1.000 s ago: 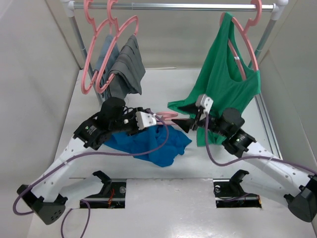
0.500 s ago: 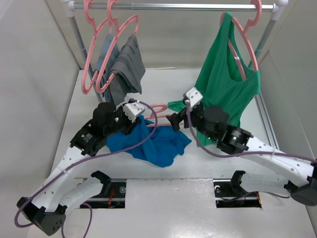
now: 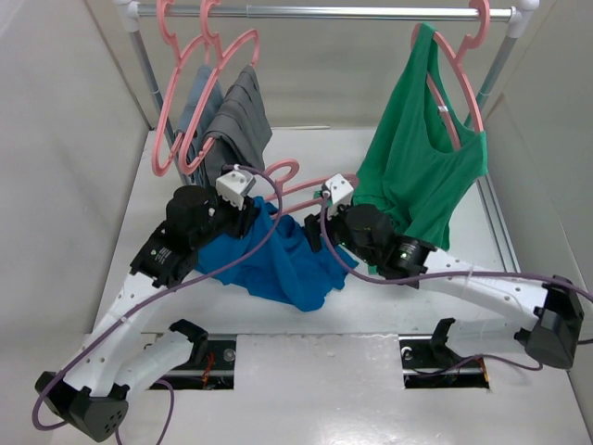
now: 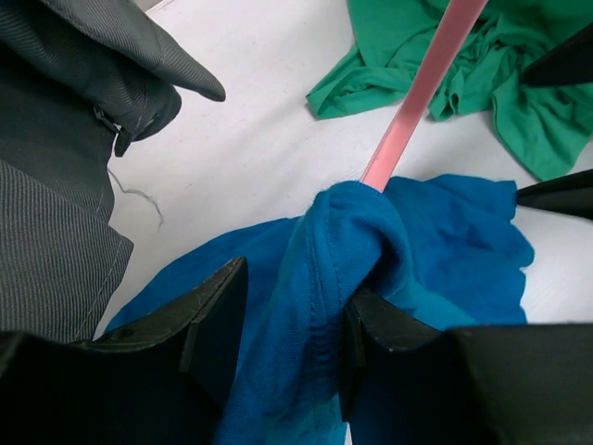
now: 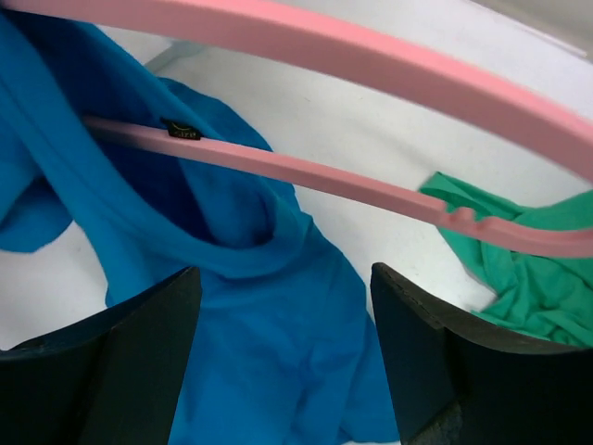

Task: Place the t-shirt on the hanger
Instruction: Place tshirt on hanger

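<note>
The blue t-shirt [image 3: 278, 264] lies bunched on the table between the arms. My left gripper [image 3: 252, 215] is shut on a fold of the t-shirt [image 4: 324, 278] and holds it raised. The pink hanger [image 3: 295, 185] lies slanted between the two grippers. In the left wrist view its arm [image 4: 422, 88] runs into the gathered blue fabric. My right gripper [image 3: 313, 230] is open and empty just above the shirt [image 5: 269, 352]. In that view the hanger's upper arm [image 5: 371, 56] crosses above the jaws, and its lower bar [image 5: 306, 176] enters an opening in the shirt.
A green tank top [image 3: 417, 158] hangs on a pink hanger at the rail's [image 3: 352, 13] right end, its hem resting on the table [image 4: 435, 56]. Grey garments [image 3: 236, 125] hang on pink hangers at the left, close to my left gripper [image 4: 65, 139].
My left gripper has moved toward the rail and a little left, still holding the blue fabric along the hanger. My right gripper has moved left over the shirt, away from the green top.
</note>
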You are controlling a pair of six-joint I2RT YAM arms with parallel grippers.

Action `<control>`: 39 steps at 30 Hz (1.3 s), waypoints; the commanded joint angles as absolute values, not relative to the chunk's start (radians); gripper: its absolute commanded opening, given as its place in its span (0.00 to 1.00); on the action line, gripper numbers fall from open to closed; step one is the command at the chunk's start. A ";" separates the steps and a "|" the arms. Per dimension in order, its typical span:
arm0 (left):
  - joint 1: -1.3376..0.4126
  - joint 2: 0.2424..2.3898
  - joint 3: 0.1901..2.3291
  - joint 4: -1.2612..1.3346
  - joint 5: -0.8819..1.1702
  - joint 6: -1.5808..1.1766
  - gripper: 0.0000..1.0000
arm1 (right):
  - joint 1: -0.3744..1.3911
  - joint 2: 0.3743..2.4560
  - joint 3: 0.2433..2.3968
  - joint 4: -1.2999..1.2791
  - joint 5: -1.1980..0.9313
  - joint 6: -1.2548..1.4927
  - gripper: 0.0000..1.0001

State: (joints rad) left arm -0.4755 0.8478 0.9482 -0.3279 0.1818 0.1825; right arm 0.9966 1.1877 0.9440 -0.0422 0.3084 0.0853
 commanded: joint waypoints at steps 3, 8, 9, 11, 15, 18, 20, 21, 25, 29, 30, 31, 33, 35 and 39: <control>-0.472 0.845 0.960 -0.224 0.195 0.100 0.00 | 0.980 1.331 1.008 0.075 0.289 0.178 0.78; -0.472 0.854 0.969 -0.215 0.195 0.089 0.00 | 0.905 1.426 1.011 0.162 0.137 0.294 0.78; -0.472 0.854 0.969 -0.215 0.195 0.089 0.00 | 0.876 1.427 0.996 0.182 0.118 0.313 0.78; -0.472 0.854 0.969 -0.206 0.195 0.080 0.00 | 0.855 1.454 0.956 0.294 0.069 0.345 0.78; -0.462 0.854 0.969 -0.206 0.205 0.071 0.00 | 0.854 1.512 0.956 0.328 0.072 0.374 0.76; -0.462 0.864 0.969 -0.206 0.206 0.051 0.00 | 0.845 1.560 0.980 0.328 0.055 0.386 0.73; -0.453 0.864 0.979 -0.195 0.206 0.051 0.00 | 0.836 1.591 0.992 0.328 0.015 0.396 0.72; -0.453 0.864 0.979 -0.195 0.206 0.051 0.00 | 0.836 1.603 0.992 0.346 -0.001 0.396 0.72; -0.443 0.864 0.989 -0.186 0.206 0.051 0.00 | 0.827 1.615 0.983 0.347 -0.014 0.414 0.67; -0.443 0.864 0.989 -0.176 0.206 0.041 0.00 | 0.813 1.624 0.965 0.347 -0.029 0.440 0.65; -0.443 0.864 0.989 -0.176 0.206 0.055 0.00 | 0.813 1.609 0.965 0.357 -0.014 0.440 0.68; -0.443 0.864 0.989 -0.176 0.206 0.055 0.00 | 0.813 1.574 0.936 0.380 -0.003 0.417 0.71; -0.443 0.864 0.989 -0.189 0.190 0.069 0.00 | 0.813 1.531 0.914 0.390 0.053 0.393 0.80; -0.443 0.864 0.979 -0.189 0.180 0.069 0.00 | 0.842 1.470 0.887 0.426 0.090 0.344 0.89; -0.443 0.864 0.979 -0.180 0.192 0.048 0.00 | 0.885 1.370 0.813 0.569 0.159 0.275 0.95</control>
